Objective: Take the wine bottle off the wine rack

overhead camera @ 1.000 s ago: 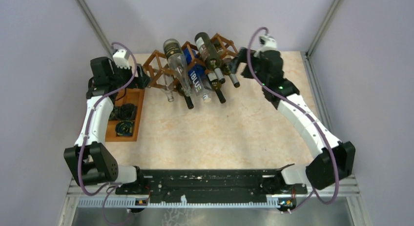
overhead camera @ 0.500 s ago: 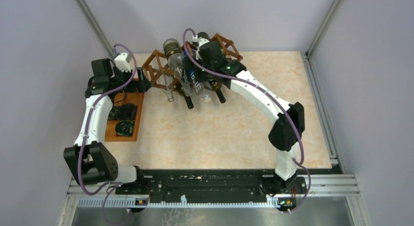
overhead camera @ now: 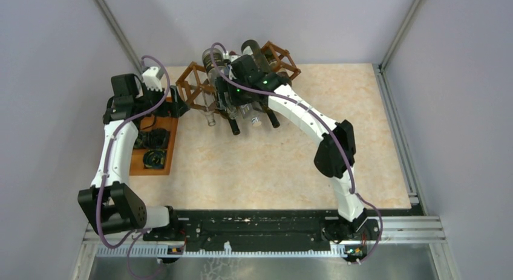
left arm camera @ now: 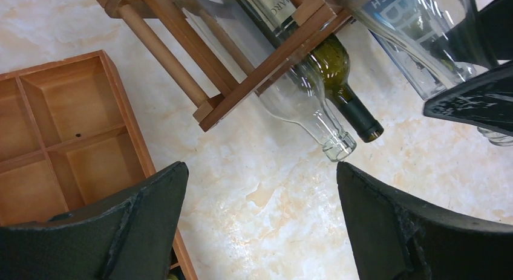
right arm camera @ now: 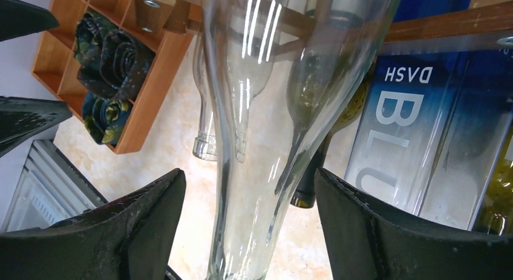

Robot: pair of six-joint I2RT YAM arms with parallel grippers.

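The wine rack (overhead camera: 192, 86), a reddish-brown lattice, stands at the back of the table with several bottles lying in and on it. My right gripper (overhead camera: 225, 94) reaches over it from the right. In the right wrist view its jaws (right arm camera: 249, 171) stand open on either side of a clear glass wine bottle (right arm camera: 260, 110), with a gap on each side. The arm hides only the middle of that bottle from above. My left gripper (left arm camera: 260, 165) hangs open over bare table by the rack's left end (left arm camera: 199, 56), holding nothing.
A blue-labelled bottle (right arm camera: 411, 129) and a dark green bottle (left arm camera: 345, 80) lie beside the clear one; a second clear bottle (left arm camera: 314, 120) pokes out lower down. An orange-brown compartment tray (overhead camera: 158, 141) holding dark fabric rolls (right arm camera: 109, 68) sits left of the rack.
My right arm has swung from the rack's right side leftwards over it, and its jaws have narrowed around the clear bottle. The left arm has barely moved.
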